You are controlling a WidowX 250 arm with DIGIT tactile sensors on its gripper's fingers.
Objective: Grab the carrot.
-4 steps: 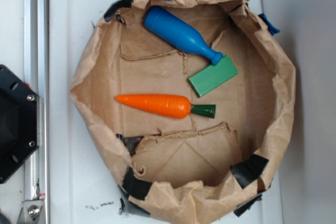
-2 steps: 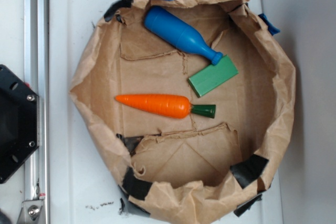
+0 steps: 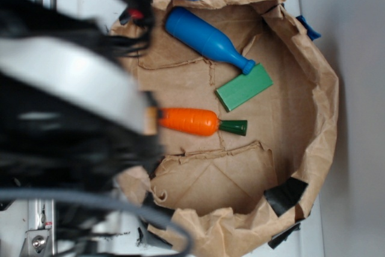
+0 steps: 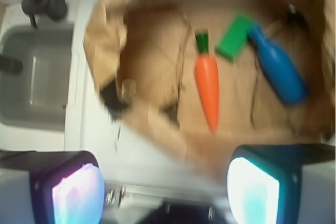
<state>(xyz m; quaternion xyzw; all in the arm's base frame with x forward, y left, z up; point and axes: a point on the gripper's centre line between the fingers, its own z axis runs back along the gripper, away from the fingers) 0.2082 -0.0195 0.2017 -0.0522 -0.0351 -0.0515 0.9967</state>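
From my exterior view the arm [image 3: 66, 106] fills the left half as a dark, blurred mass, and it hides the pointed end of the carrot [image 3: 187, 120]; the rest of the carrot lies flat on the floor of the brown paper nest [image 3: 325, 106], stem toward the right; the green block [image 3: 243, 86] sits just above and right of the stem, apart from it, and the blue bottle toy [image 3: 204, 39] lies slantwise above that, its neck end at the block's upper corner; the nest rests on a white surface [image 3: 108, 209]. On my wrist view the picture is smeared, yet I can make out the gripper [image 4: 165, 187] with its two pads [image 4: 77, 192] set wide apart at the bottom of the frame and nothing between them; the carrot [image 4: 207, 82] lies well beyond the pads, tip toward the camera, stem away, with the green block [image 4: 234, 37] and the blue bottle toy [image 4: 278, 69] off to its right; a grey sink [image 4: 37, 77] shows at the left edge, outside the paper nest [image 4: 105, 40].
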